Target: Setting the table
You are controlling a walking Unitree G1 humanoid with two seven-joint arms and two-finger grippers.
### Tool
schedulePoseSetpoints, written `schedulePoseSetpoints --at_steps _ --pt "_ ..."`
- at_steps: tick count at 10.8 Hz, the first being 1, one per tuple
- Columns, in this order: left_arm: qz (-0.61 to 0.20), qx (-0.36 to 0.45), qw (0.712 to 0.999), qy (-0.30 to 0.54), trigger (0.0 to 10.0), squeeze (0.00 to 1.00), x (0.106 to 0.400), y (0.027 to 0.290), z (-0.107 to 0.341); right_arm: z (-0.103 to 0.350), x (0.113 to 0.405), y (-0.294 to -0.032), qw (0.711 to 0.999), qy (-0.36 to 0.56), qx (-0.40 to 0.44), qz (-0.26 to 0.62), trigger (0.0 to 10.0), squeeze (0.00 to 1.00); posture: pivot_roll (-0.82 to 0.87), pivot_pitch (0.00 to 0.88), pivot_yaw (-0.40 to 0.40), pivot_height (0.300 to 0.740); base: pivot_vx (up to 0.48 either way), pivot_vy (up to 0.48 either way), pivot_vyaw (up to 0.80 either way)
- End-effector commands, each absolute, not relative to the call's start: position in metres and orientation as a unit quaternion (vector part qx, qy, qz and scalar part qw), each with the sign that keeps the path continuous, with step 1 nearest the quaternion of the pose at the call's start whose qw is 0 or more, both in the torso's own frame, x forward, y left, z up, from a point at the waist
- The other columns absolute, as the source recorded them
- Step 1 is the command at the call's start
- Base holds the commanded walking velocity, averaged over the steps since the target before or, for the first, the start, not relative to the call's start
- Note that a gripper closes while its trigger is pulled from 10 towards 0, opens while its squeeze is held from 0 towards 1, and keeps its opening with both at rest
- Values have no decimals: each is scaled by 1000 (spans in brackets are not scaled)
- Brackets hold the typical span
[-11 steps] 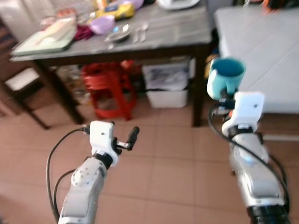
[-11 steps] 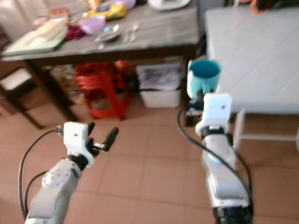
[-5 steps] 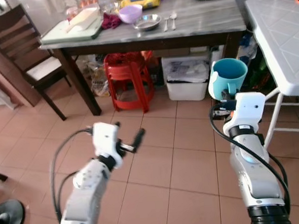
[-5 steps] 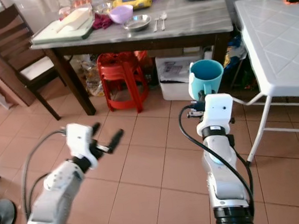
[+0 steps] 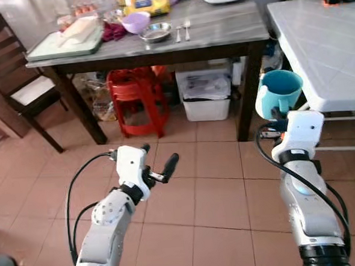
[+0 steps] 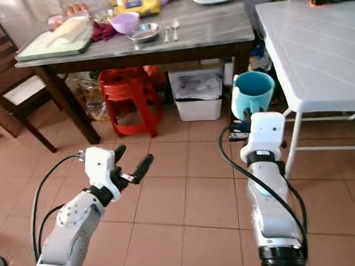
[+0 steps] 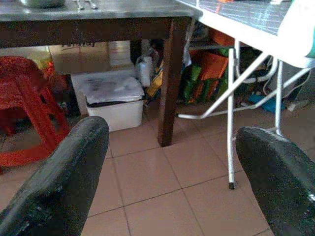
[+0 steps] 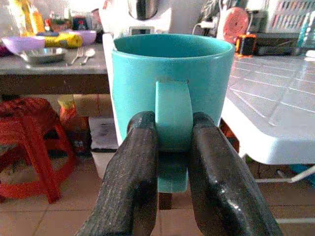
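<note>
A teal mug [image 5: 278, 90] stands upright in the air, and my right gripper [image 8: 173, 125] is shut on its handle, one black finger on each side. It hangs above the tiled floor, just in front of the white folding table [image 5: 323, 46] on the right. My left gripper [image 5: 158, 157] is open and holds nothing, out over the floor at the left. On the grey table [image 5: 219, 31] farther ahead lie a steel dish [image 5: 155, 32], a spoon and fork [image 5: 182, 31] and a purple bowl [image 5: 136, 21].
Under the grey table stand a red plastic stool [image 5: 136, 96] and a white bin [image 5: 205, 98]. A dark wooden chair [image 5: 11, 83] is at the left. A pale tray [image 5: 64, 46] lies on the table's left end. Open tiled floor lies before me.
The whole picture has shifted, so the camera has moved. The mug stays in my right gripper and the left gripper stays open.
</note>
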State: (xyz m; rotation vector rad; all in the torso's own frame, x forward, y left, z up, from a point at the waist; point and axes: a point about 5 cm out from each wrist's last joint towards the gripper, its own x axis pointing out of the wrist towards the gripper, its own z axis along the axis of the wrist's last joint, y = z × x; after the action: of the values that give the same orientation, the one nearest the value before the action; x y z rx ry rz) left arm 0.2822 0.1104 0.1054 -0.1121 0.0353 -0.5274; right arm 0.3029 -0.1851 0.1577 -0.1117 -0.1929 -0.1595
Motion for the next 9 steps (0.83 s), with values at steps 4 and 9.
schedulePoseSetpoints --at_steps 4,9 --pt "-251 -44 967 14 10000 0 282 118 106 165 304 -178 990 -113 -53 -67 10000 0 -22 95 139 740 383 0 0" --pt "-253 -42 966 18 10000 0 283 115 105 166 304 -179 990 -114 -55 -67 10000 0 -30 91 138 740 379 0 0"
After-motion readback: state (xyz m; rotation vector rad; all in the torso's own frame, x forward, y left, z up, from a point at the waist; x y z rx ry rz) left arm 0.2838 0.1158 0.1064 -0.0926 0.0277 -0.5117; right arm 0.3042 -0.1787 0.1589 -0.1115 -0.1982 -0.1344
